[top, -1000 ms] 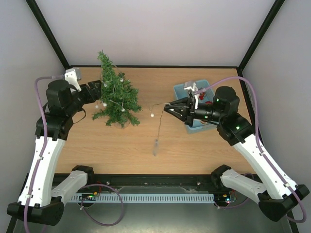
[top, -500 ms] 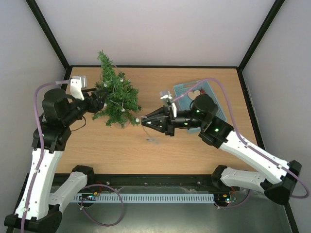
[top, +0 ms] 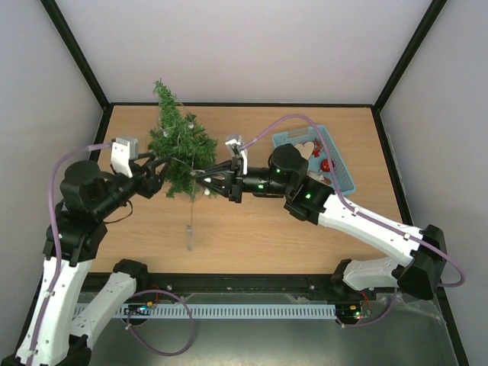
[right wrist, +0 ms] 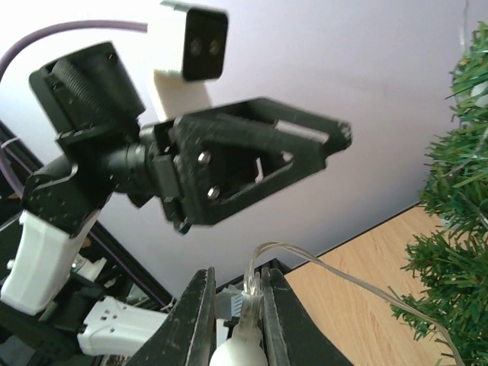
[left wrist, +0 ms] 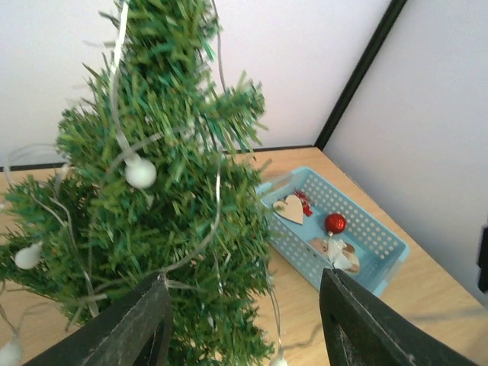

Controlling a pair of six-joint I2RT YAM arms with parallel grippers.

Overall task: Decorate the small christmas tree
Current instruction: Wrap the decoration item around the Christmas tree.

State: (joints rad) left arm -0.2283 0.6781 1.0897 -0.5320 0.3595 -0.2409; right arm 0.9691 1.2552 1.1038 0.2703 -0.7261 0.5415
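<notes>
The small christmas tree point(top: 181, 146) stands at the table's back left, wound with a clear light string point(top: 189, 229) with white bulbs point(left wrist: 141, 174). My left gripper point(top: 161, 177) is at the tree's lower left side. In the left wrist view its jaws point(left wrist: 244, 324) stand apart with the lower branches point(left wrist: 206, 305) between them. My right gripper point(top: 201, 177) reaches in from the right, level with the tree's lower part. It is shut on the light string point(right wrist: 245, 293), a bulb point(right wrist: 236, 352) pinched between its fingers. The string's loose end hangs over the table in front.
A blue perforated basket point(top: 345, 169) sits at the back right and holds a red ball point(left wrist: 335, 223), a wooden heart point(left wrist: 288, 208) and other ornaments. The two grippers face each other closely; the left gripper point(right wrist: 252, 156) fills the right wrist view.
My right arm has swung left from the basket to the tree, carrying the light string. My left gripper has dropped towards the tree's lower branches and its jaws are still open.
</notes>
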